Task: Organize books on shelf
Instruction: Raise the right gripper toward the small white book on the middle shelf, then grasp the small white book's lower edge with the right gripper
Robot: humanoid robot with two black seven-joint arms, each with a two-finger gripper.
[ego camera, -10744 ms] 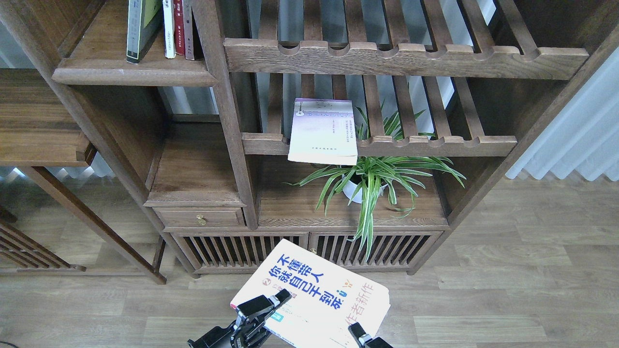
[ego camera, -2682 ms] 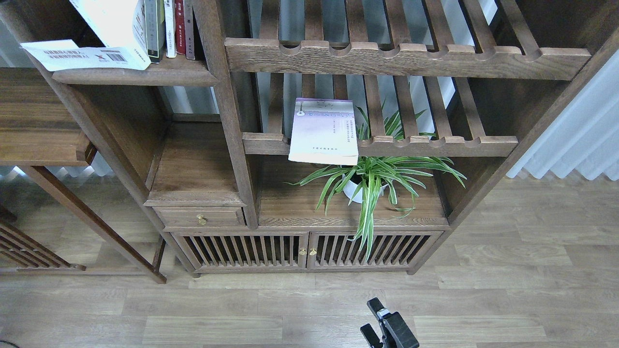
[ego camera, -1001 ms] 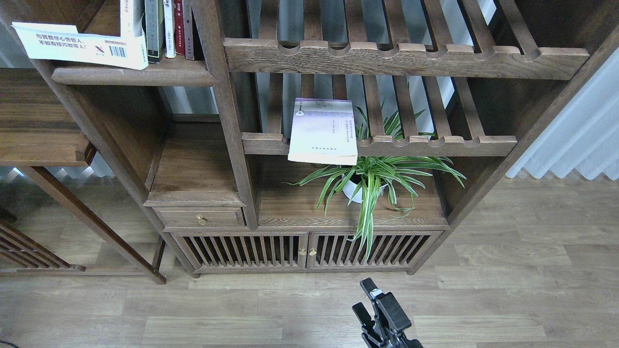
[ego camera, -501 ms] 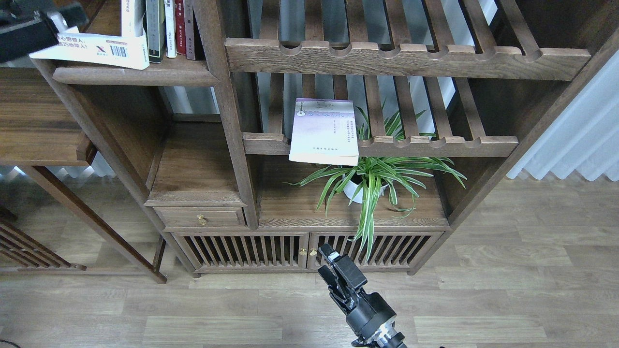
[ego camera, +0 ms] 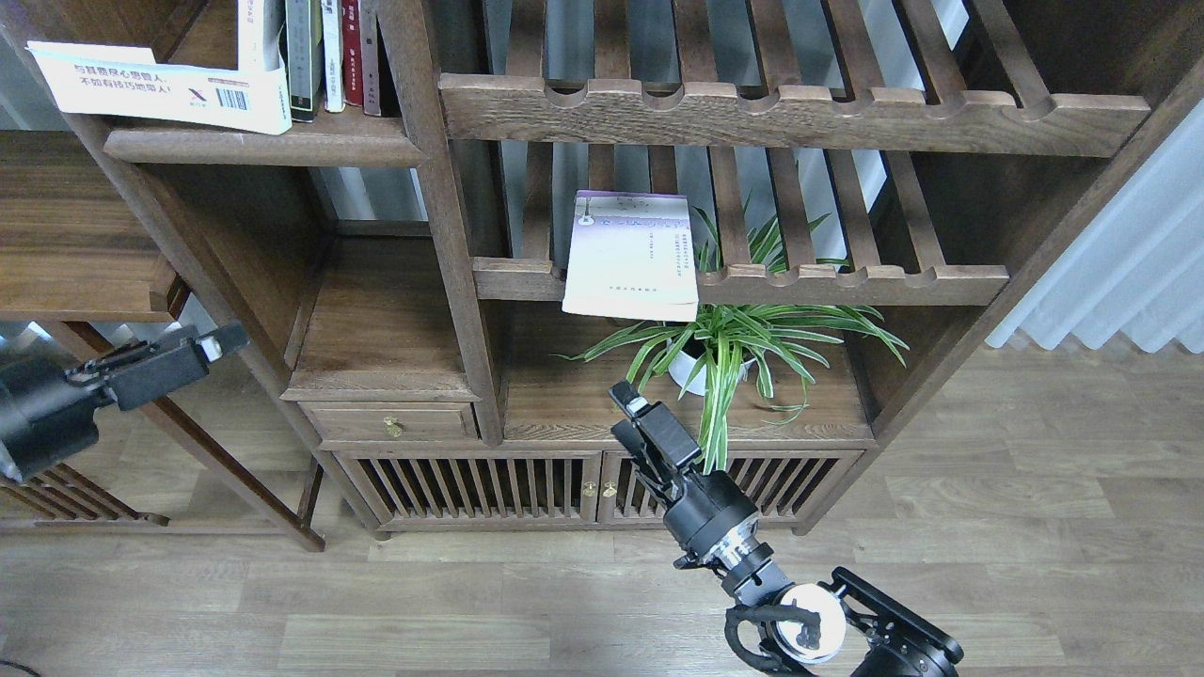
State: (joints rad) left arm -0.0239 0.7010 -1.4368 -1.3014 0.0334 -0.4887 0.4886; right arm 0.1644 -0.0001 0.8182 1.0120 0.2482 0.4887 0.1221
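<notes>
Jaws hold nothing; white book [ego camera: 160, 89] shows barcode.

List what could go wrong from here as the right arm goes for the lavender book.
1. The lavender book lies flat on the slatted rack with its near edge overhanging the front rail; a nudge could tip it off.
2. The spider plant sits just below and right of the book, close to the right gripper; its leaves could be snagged.
3. The large white book juts past the shelf edge and could slide off.
</notes>
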